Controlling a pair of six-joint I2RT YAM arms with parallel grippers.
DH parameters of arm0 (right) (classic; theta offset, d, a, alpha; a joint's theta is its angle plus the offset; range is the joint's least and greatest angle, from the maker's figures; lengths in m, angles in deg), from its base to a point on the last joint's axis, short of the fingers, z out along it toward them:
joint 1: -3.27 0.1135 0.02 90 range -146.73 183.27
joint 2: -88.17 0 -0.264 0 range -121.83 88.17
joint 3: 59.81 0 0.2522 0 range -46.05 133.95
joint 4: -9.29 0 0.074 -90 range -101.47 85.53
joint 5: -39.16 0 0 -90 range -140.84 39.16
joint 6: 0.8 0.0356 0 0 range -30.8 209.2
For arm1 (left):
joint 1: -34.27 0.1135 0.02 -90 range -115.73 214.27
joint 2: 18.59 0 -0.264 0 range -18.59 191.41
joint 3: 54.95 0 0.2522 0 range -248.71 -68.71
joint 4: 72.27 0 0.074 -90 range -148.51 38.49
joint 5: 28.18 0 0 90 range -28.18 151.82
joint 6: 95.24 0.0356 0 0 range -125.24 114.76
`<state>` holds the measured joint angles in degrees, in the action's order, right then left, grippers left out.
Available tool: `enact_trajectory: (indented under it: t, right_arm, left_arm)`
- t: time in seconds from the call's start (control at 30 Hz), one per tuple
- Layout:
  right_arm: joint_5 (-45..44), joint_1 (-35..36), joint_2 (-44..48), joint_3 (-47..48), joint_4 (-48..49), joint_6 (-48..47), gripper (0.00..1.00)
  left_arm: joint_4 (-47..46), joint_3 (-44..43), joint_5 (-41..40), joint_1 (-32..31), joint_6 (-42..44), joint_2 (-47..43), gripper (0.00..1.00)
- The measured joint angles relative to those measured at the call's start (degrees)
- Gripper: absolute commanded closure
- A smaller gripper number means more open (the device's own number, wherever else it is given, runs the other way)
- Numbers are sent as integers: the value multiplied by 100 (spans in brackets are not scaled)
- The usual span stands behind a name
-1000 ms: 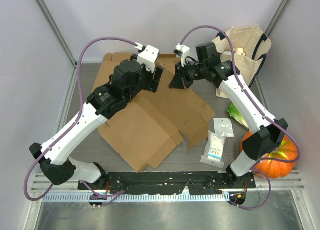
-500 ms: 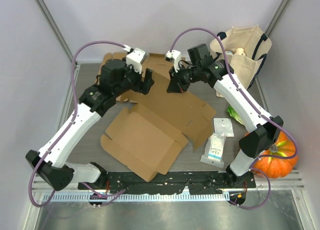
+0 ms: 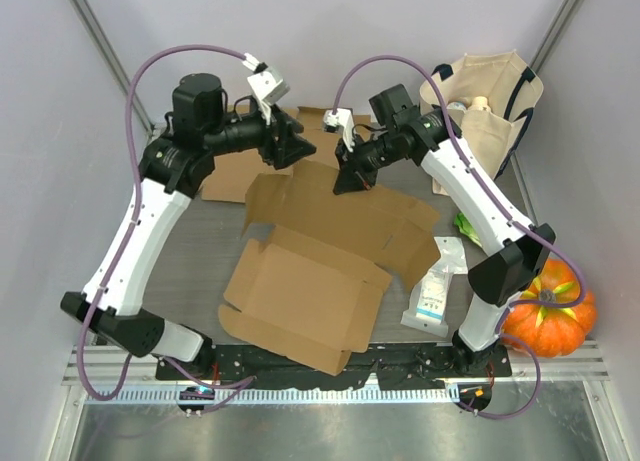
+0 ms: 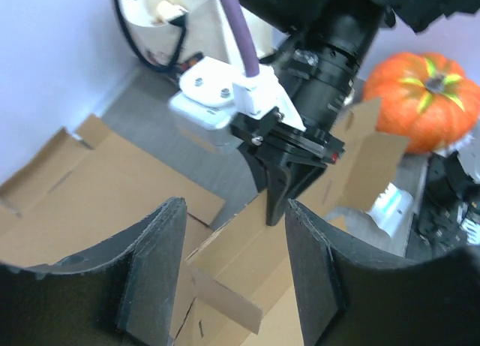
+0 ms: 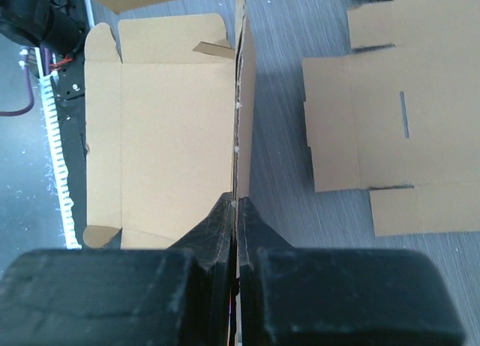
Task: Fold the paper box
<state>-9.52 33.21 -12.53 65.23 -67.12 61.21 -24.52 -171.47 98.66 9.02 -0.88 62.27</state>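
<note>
The brown paper box (image 3: 315,266) lies unfolded in the middle of the table, its far panel raised. My right gripper (image 3: 347,178) is shut on the top edge of that raised panel; the right wrist view shows the edge (image 5: 238,121) running straight into the closed fingertips (image 5: 236,207). My left gripper (image 3: 300,146) is open and empty, just behind and left of the raised panel. In the left wrist view its fingers (image 4: 154,263) stand wide apart, with the box panel (image 4: 262,286) and the right gripper (image 4: 289,177) beyond them.
A second flat cardboard blank (image 3: 225,171) lies at the back left, also in the right wrist view (image 5: 405,106). A beige tote bag (image 3: 490,106) stands back right. A pumpkin (image 3: 548,311), a white packet (image 3: 432,286) and a green item (image 3: 470,228) lie on the right.
My left gripper has risen a little and turned. The box has slid toward the front, and its far panel has turned with the right gripper.
</note>
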Motion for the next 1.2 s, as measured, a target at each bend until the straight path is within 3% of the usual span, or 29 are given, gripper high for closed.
enact_trajectory:
  t: [0.17,0.33,1.07,1.2]
  right_arm:
    - [258,0,-111,317,-247,-155,99]
    - [400,0,-111,422,-321,-188,99]
    - [422,42,-131,562,-721,-229,99]
    - [402,50,-133,562,-741,-243,99]
  left_arm:
    - [461,-227,693,0,245,470,51]
    - [872,-490,1058,0,367,824,52]
    - [1056,-315,1025,-131,765,1027,55]
    - [1093,-306,973,-144,898,1027,63]
